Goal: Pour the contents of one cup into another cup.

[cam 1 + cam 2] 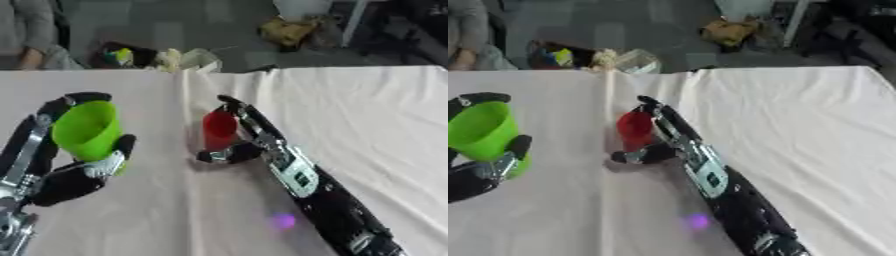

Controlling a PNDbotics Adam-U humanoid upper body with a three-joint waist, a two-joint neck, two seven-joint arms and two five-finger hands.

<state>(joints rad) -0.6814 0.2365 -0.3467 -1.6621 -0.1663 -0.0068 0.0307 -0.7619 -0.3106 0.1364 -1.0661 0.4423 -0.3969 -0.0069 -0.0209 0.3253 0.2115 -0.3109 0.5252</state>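
Right arm, black with silver joints, entering from the lower right and reaching diagonally up across the tabletop [367,110], which is draped in a white cloth. Right hand [238,131]: fingers and thumb curled round a red cup [219,129] that stands upright on the cloth near the middle; its contents cannot be made out. Left hand [79,167]: at the left edge, clasped round the lower part of a bright green cup [86,130], thumb against its side; this cup is tilted, its open mouth turned up and to the left, interior showing only green. The two cups are well apart. Small purple spot of light [283,220] on the cloth beside the right forearm.
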